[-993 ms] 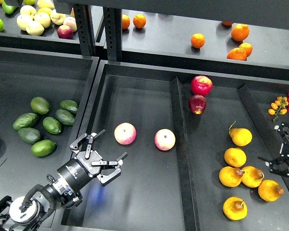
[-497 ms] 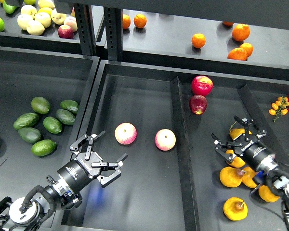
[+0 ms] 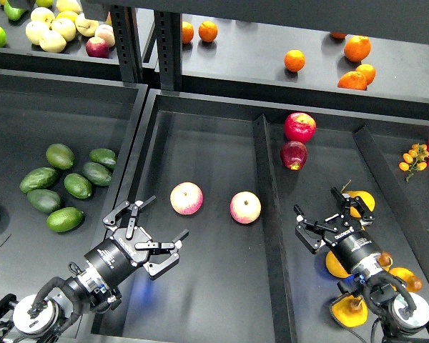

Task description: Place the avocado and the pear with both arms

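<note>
The bright green avocado lies at the front of a cluster in the left bin. My left gripper is open and empty, right of the avocado across the bin wall, just short of a pink-and-yellow apple. Several orange-yellow pears lie in the right compartment. One with a dark brown blotch lies at the front and another at the back. My right gripper is open and empty above the compartment's left part, and its wrist hides part of the middle pears.
Darker avocados lie beside the bright one. A second apple lies in the middle bin and two red apples in the right compartment. A raised divider separates the compartments. Oranges sit on the back shelf and small red and orange fruits at the far right.
My right arm has come in from the right edge and moved left over the pears, gripper open. My left arm has stayed in place.
</note>
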Action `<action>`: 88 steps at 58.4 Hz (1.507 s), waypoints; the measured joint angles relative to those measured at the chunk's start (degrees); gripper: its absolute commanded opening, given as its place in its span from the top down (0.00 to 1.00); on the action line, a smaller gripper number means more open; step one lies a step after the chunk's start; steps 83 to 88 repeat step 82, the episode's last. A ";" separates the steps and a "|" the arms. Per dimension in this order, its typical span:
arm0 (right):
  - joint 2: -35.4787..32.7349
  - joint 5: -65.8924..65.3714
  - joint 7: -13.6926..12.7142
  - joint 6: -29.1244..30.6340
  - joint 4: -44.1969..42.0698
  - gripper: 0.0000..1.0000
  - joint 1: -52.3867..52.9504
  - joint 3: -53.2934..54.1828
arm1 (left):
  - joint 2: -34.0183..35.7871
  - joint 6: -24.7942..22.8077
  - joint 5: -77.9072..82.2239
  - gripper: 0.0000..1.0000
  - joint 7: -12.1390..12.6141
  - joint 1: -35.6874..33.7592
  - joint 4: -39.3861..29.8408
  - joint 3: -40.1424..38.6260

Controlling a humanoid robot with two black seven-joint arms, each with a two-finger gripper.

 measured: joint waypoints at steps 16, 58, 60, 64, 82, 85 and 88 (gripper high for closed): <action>0.00 5.28 0.01 3.52 -0.38 0.01 -4.26 -4.39 | 0.00 0.00 -0.44 0.01 0.00 -0.06 5.19 0.34; 0.00 10.44 9.26 3.68 17.10 0.00 -10.52 -10.46 | 0.00 0.00 -0.79 0.01 -3.42 -3.27 -4.17 0.86; 0.00 10.50 9.26 3.68 18.40 0.00 -10.95 -10.53 | 0.00 0.00 -0.79 0.01 -3.45 -3.31 -5.48 0.87; -0.01 10.57 9.23 3.68 20.31 0.00 -11.65 -10.71 | 0.00 0.00 -0.80 0.01 -3.46 -3.35 -7.56 0.99; -0.01 10.61 9.30 3.68 23.71 0.00 -13.29 -10.86 | 0.00 0.00 -0.88 0.01 -3.60 -2.12 -8.95 1.34; -0.01 10.61 9.30 3.68 23.71 0.00 -13.29 -10.86 | 0.00 0.00 -0.88 0.01 -3.60 -2.12 -8.95 1.34; -0.01 10.61 9.30 3.68 23.71 0.00 -13.29 -10.86 | 0.00 0.00 -0.88 0.01 -3.60 -2.12 -8.95 1.34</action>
